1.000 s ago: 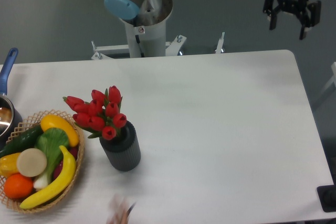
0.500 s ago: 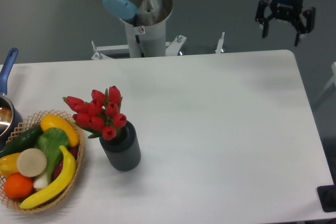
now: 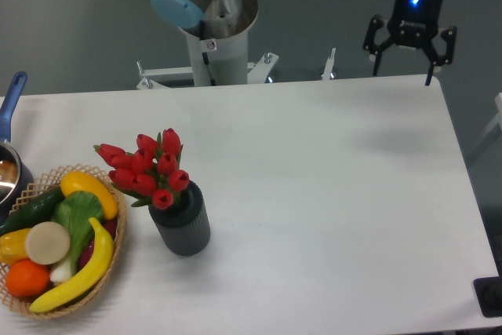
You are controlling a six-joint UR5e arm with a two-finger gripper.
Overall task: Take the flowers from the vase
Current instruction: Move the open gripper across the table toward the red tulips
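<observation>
The flowers (image 3: pixel 149 168), a bunch of red tulip buds with green leaves, stand upright in the vase (image 3: pixel 181 221), a short dark grey ribbed cylinder on the left part of the white table (image 3: pixel 329 194). My gripper (image 3: pixel 401 68) hangs open above the table's far right edge, far from the vase. Its two black fingers are spread wide with nothing between them, and a blue light glows on its body.
A wicker basket (image 3: pixel 116 260) with bananas, an orange and vegetables sits directly left of the vase. A pot with a blue handle (image 3: pixel 11 107) stands at the left edge. The arm's base (image 3: pixel 212 29) rises behind the table's far edge. A small black object (image 3: pixel 490 296) sits at the right front corner.
The gripper has moved left and down, from beyond the far right corner toward the table's far edge. It stays open. The blurred thing at the front edge a second ago has gone.
</observation>
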